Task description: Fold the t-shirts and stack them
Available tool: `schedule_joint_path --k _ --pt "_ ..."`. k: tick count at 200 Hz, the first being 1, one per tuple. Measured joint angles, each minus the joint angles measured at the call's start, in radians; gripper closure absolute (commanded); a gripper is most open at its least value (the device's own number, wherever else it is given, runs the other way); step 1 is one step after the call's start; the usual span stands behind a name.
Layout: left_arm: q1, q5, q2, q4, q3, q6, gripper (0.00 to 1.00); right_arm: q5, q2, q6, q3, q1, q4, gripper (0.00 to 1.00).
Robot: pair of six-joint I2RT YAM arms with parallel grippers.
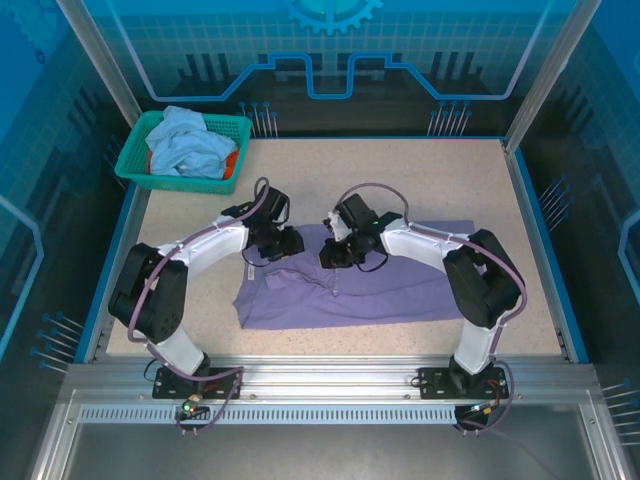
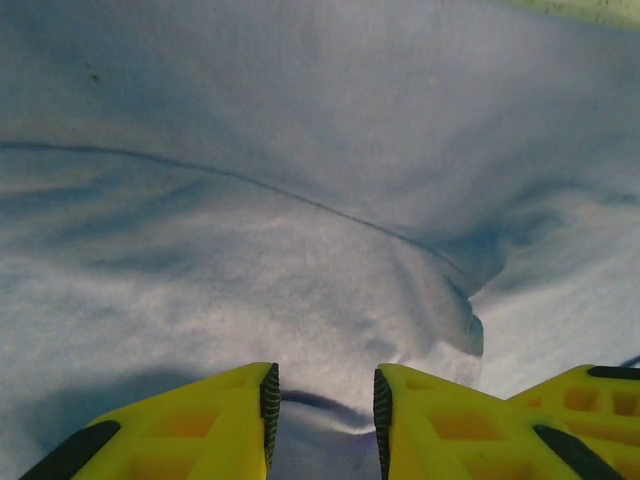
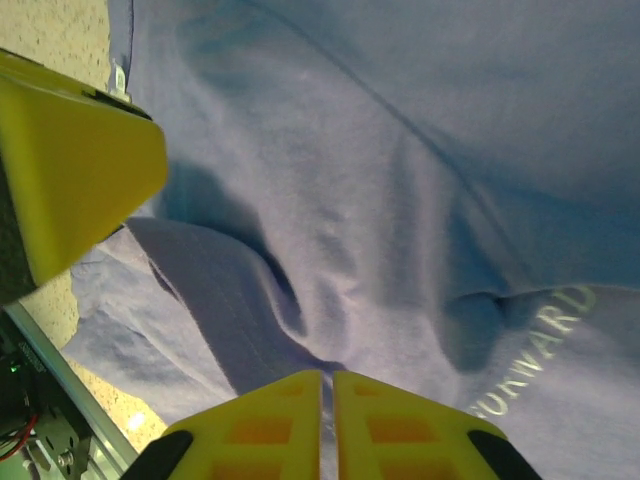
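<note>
Top external view: purple shirt [image 1: 400, 290] lies spread by the near edge of the surface [image 1: 420, 180]; the right end effector [image 1: 332, 257] is closed over its middle, and the left end effector [image 1: 288, 246] straddles a pucker, grip unclear, likely to fold it over.

Purple t-shirt [image 1: 340, 295]: soft matt cloth, fine knit, creased. Chest lettering [image 3: 530, 350]: pale flat print.
Table [image 1: 420, 180]: matt, speckled beige, grainy.
Basket [image 1: 190, 184]: teal plastic mesh, slight sheen.
Left gripper fingers [image 2: 200, 425]: smooth yellow plastic, with black ribbed pads [image 2: 269, 400].
Front rail [image 1: 320, 378]: brushed bare metal.
</note>
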Motion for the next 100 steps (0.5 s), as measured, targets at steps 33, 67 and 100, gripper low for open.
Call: schedule_joint_path --k 33,67,100 --pt "-0.025 0.013 -0.049 -0.011 -0.1 0.0 0.66 0.0 0.034 0.007 0.015 0.034 -0.016 0.9" --pt "-0.047 0.043 -0.156 -0.021 -0.247 -0.015 0.65 -0.001 0.055 0.003 0.001 0.04 -0.029 0.9" --pt "-0.046 0.08 -0.298 -0.039 -0.371 -0.054 0.63 -0.002 0.054 -0.012 -0.052 0.049 -0.034 0.89"
